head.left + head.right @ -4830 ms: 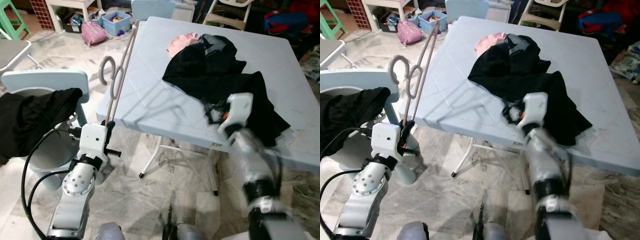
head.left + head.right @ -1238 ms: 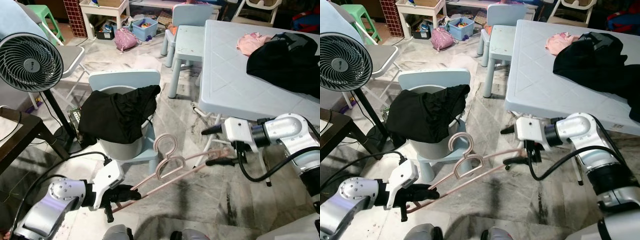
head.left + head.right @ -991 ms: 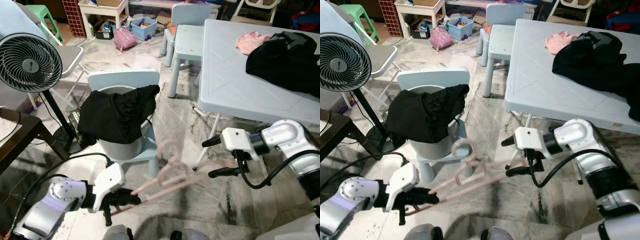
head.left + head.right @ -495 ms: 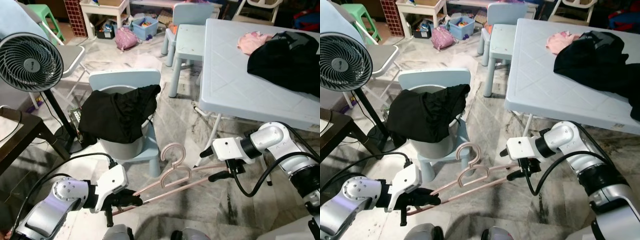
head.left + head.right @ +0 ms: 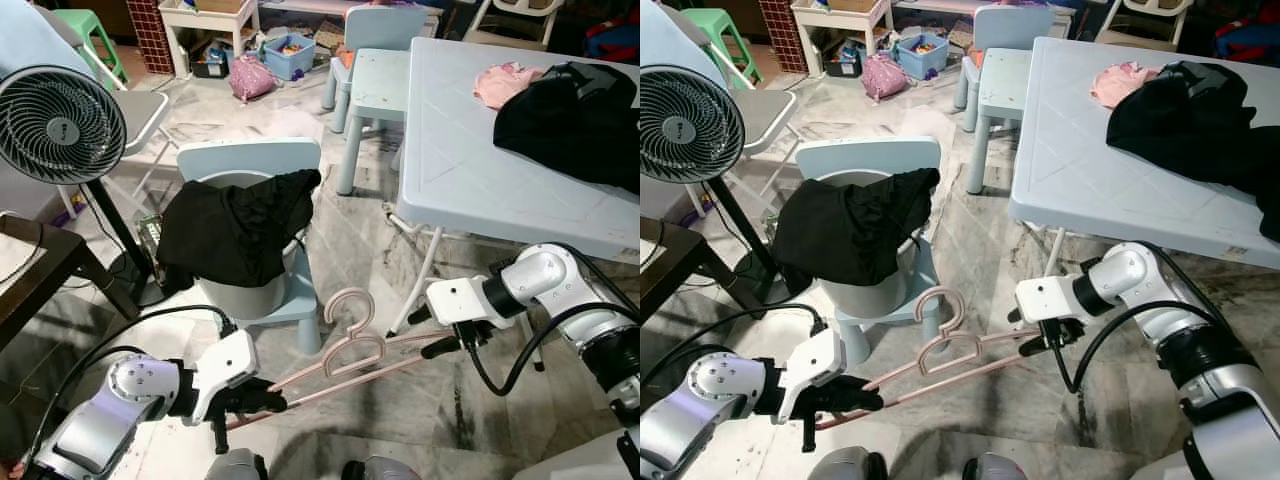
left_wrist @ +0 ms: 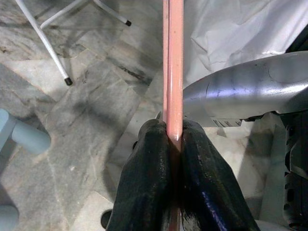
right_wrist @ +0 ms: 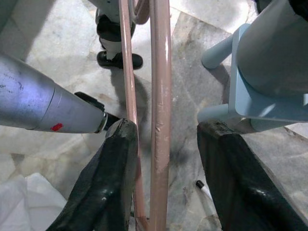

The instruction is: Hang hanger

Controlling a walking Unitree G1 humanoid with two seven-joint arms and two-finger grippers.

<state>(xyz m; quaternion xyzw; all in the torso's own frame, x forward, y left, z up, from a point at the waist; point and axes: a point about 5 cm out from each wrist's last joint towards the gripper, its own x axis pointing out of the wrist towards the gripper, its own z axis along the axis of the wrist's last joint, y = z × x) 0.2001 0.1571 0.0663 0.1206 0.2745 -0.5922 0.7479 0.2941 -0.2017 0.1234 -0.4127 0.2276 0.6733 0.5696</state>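
Note:
One pink hanger is held almost level well above the floor, with its hook (image 5: pixel 352 305) pointing up. My left gripper (image 5: pixel 268 402) is shut on its near end at the lower left. In the left wrist view the two pads (image 6: pixel 149 159) pinch the pink bar (image 6: pixel 173 67). My right gripper (image 5: pixel 430 333) is at the far end and open. In the right wrist view both bars (image 7: pixel 160 72) run between its spread fingers (image 7: pixel 115 178), and one finger is close against the thinner bar.
Just behind the hanger, a black garment (image 5: pixel 238 228) is draped over a grey bin on a pale blue chair (image 5: pixel 250 158). To the left are a standing fan (image 5: pixel 55 122) and a dark table (image 5: pixel 22 268). A blue table (image 5: pixel 470 170) carrying black clothes (image 5: pixel 575 105) fills the right.
The view has swung from the table to the chair and fan. The hanger went from upright to nearly level. My right gripper came down around its far end and has shifted slightly since.

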